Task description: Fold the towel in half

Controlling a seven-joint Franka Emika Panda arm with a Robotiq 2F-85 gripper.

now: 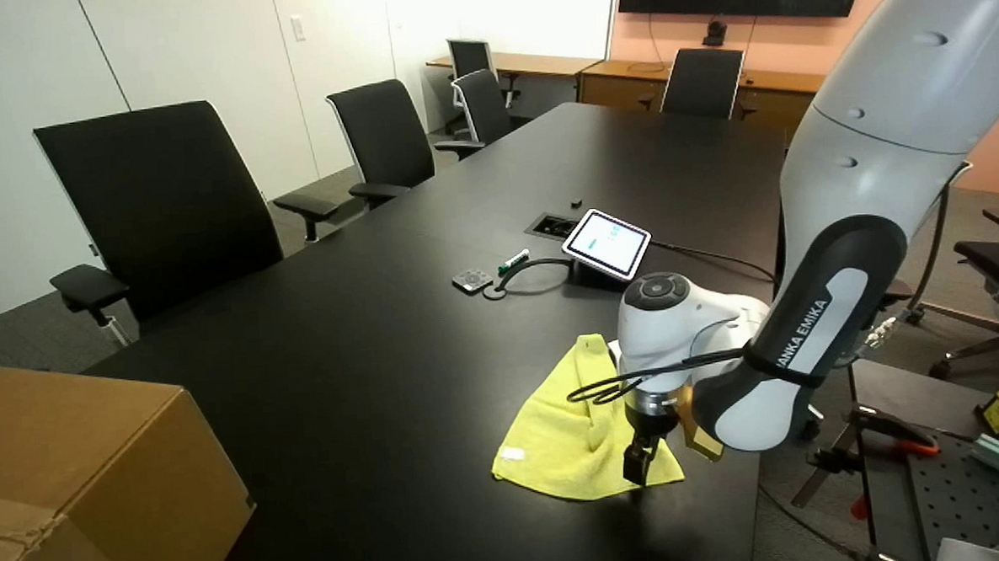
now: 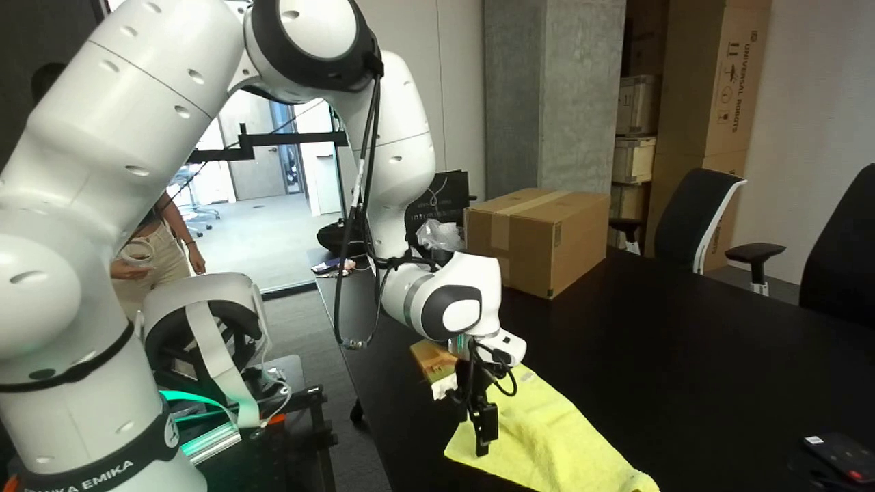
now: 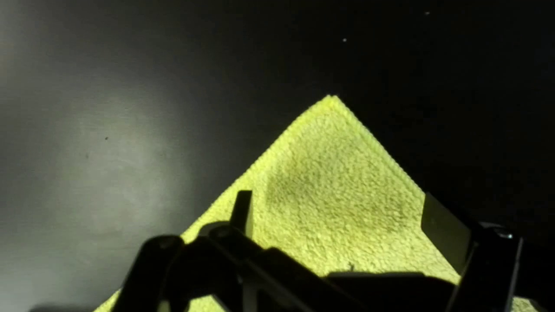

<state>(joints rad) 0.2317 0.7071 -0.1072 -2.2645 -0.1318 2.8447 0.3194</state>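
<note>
A yellow towel lies on the dark table, spread out with a few wrinkles. It shows in both exterior views (image 1: 548, 438) (image 2: 547, 430) and in the wrist view (image 3: 338, 164). A white tag sits near one edge of it. My gripper (image 1: 640, 470) points down over the towel near one corner, and it also shows in an exterior view (image 2: 483, 437). In the wrist view the gripper (image 3: 336, 195) is open, with its fingers wide apart and nothing held between them. The towel corner lies flat beyond the fingertips. The arm hides part of the towel in both exterior views.
A cardboard box (image 1: 112, 474) stands on the table, also seen in an exterior view (image 2: 540, 236). A tablet on a stand (image 1: 607, 244), a green marker (image 1: 513, 261) and a small dark square item (image 1: 472, 281) lie farther along. Chairs (image 1: 159, 211) line the table.
</note>
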